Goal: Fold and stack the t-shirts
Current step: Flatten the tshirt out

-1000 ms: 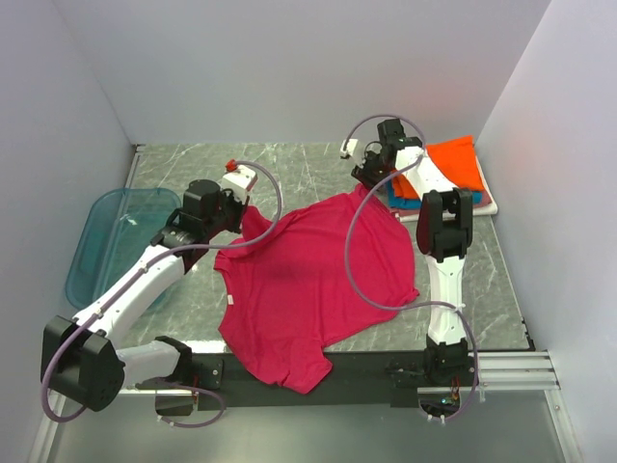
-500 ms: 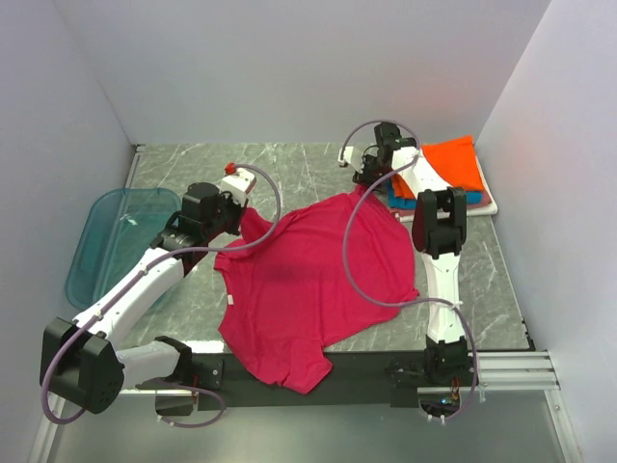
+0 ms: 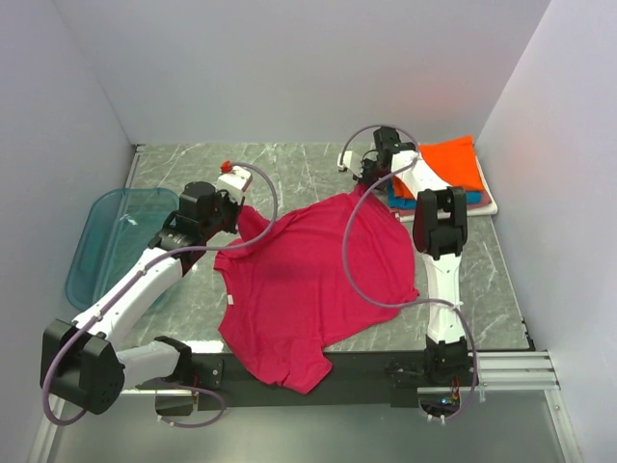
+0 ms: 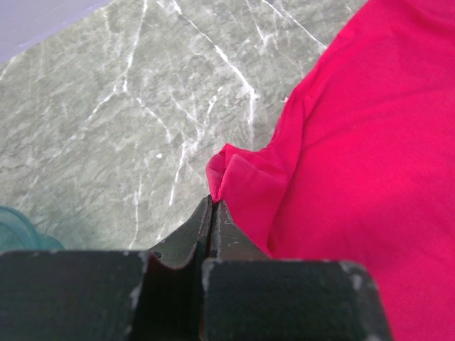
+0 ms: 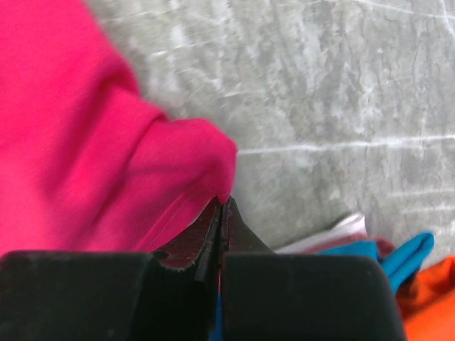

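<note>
Three pale, plain walls (image 3: 289,68) enclose a grey-green marbled tabletop (image 3: 289,166), on which the magenta-red t-shirt (image 3: 308,280) lies spread at the centre, one end overlapping the near edge. The left gripper (image 4: 212,204) has its fingers pressed together on a fold of the sleeve on its side, and the right gripper (image 5: 222,204) pinches the opposite sleeve likewise. A translucent blue tray (image 3: 101,241) sits at the left edge; the folded t-shirts (image 3: 453,162), orange on top, are stacked in the far right corner.

Grey marbled counter (image 3: 308,166): red t-shirt (image 3: 308,280) spread across middle, blue tray (image 3: 104,241) left, folded shirt stack (image 3: 453,164) far right.
</note>
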Controlling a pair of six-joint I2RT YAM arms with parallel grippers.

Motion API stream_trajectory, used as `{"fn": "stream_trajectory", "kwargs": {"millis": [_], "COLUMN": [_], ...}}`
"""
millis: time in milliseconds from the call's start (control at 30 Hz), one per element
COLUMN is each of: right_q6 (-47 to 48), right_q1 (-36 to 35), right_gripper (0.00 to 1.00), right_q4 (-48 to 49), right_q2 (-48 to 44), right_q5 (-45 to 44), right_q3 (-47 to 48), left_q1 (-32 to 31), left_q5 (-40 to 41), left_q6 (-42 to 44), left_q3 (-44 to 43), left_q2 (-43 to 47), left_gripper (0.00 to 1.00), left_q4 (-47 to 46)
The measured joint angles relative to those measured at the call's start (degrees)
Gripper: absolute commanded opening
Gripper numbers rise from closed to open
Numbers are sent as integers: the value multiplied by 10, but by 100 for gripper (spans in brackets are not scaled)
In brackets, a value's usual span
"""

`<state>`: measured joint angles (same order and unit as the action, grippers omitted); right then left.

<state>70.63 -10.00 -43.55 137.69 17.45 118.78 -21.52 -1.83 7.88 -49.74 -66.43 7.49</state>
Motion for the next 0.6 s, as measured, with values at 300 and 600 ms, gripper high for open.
{"fn": "stream_trajectory", "kwargs": {"millis": [300,600], "right_q6": [-23,-78], "right_q1": [-1,-21], "right_gripper": [0,0], "right_q4": [33,48], "right_q2": [-191,-405], "right_q5": [10,10], "right_q3": [-106,-142], "left_q1": [7,8], "left_q5": [37,108], "left_q6": [-2,-17], "left_q3": [0,-16], "left_q2": [69,184], "left_gripper": [0,0], "left_q4": [-14,-32]}}
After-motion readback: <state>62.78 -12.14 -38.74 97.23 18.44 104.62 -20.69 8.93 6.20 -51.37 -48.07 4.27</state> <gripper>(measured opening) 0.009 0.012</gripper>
